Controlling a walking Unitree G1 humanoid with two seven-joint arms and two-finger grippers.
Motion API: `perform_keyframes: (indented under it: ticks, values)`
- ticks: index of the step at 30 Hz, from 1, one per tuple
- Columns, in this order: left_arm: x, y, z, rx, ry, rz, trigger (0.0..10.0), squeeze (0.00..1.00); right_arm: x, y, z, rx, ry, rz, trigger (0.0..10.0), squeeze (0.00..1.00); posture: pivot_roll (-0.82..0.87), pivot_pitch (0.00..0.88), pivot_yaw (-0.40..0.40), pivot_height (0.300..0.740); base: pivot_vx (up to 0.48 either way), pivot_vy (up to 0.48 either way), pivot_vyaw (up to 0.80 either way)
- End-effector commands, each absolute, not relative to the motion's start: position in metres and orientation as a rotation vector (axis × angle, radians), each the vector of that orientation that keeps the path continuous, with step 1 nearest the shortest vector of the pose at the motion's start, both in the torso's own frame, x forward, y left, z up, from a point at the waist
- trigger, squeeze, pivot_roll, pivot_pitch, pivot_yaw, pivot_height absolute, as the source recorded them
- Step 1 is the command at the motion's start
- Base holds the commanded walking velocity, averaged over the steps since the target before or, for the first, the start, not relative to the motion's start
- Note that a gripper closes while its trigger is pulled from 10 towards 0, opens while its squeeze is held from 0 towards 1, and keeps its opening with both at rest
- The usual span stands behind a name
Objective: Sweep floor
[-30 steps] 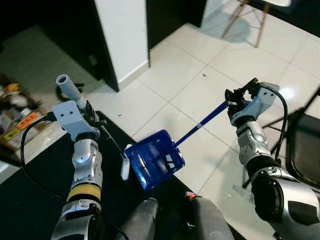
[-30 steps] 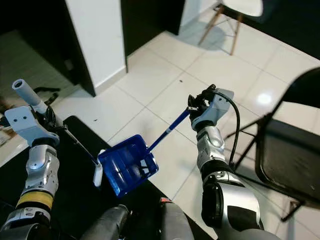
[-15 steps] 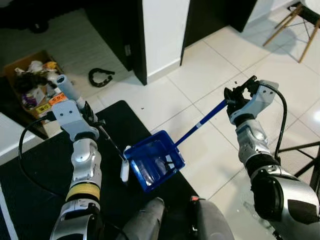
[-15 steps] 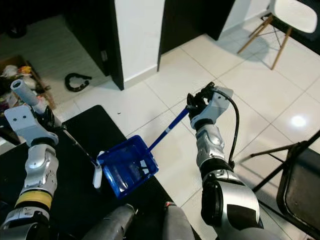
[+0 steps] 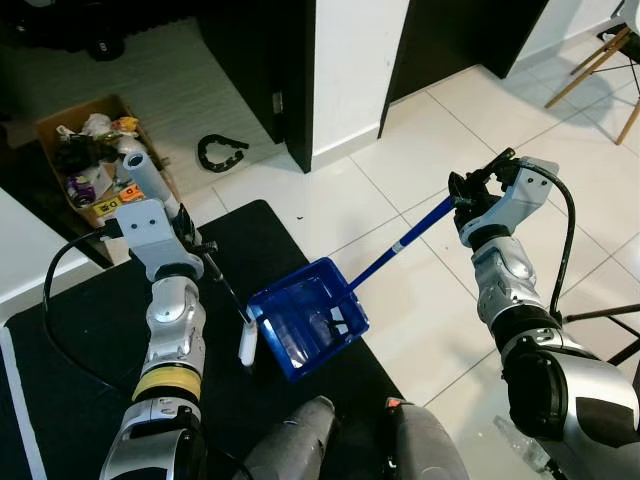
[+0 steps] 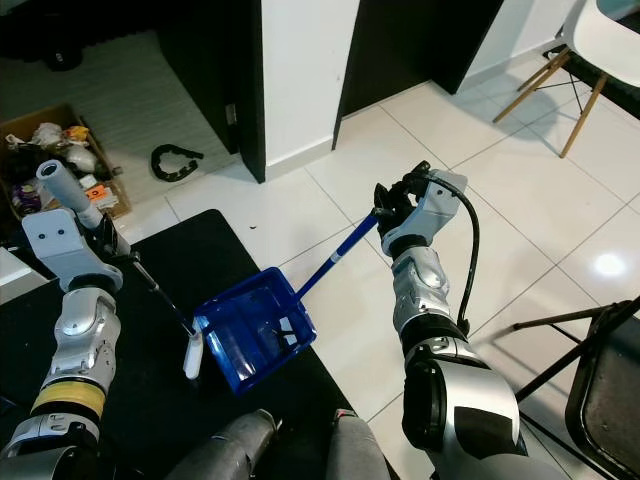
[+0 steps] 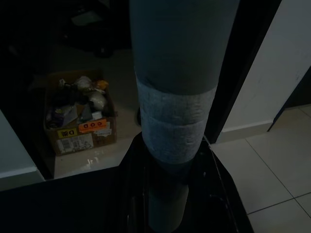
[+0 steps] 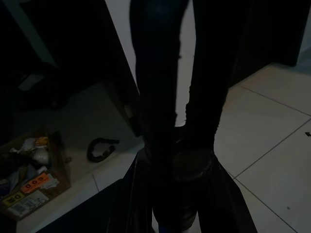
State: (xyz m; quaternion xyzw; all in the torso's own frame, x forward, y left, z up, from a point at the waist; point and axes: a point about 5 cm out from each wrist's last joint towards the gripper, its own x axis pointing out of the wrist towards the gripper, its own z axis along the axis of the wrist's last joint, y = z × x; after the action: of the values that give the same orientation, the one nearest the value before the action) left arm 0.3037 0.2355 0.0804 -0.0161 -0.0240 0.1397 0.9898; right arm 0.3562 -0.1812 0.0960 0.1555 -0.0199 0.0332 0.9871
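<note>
Blue plastic dustpan hangs mid-frame, right gripper clamped on its handle; left gripper clamps the grey-handled brush (keep both level).

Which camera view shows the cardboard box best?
The left wrist view: the box sits at the left, its labels and contents visible, though dim. Both eye views show it smaller near the upper left edge; the right wrist view shows it dark in a corner.
</note>
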Motion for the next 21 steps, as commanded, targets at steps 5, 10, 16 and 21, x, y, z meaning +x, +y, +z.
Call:
perform_keyframes:
  ticks: [5, 10, 16, 21]
  values:
    - [0.3105, 0.2289, 0.0903, -0.056, -0.079, 0.263, 10.0, 0.0, 0.3564, -0.1871, 0.0985, 0.376, -0.069, 0.042, 10.0, 0.0, 0.04, 0.08, -0.05, 0.74, 0.177, 0.0, 0.16]
    - [0.3121, 0.2262, 0.0915, -0.066, -0.079, 0.256, 10.0, 0.0, 0.355, -0.1877, 0.0971, 0.375, -0.071, 0.045, 10.0, 0.0, 0.04, 0.084, -0.045, 0.74, 0.443, 0.0, 0.0]
    - [0.3131, 0.2267, 0.0925, -0.063, -0.079, 0.259, 10.0, 0.0, 0.3543, -0.1875, 0.0963, 0.381, -0.073, 0.044, 10.0, 0.0, 0.04, 0.088, -0.044, 0.74, 0.455, 0.0, 0.0]
    - [0.313, 0.2269, 0.0927, -0.063, -0.078, 0.261, 10.0, 0.0, 0.3541, -0.1873, 0.096, 0.384, -0.073, 0.045, 10.0, 0.0, 0.04, 0.091, -0.044, 0.74, 0.448, 0.0, 0.0]
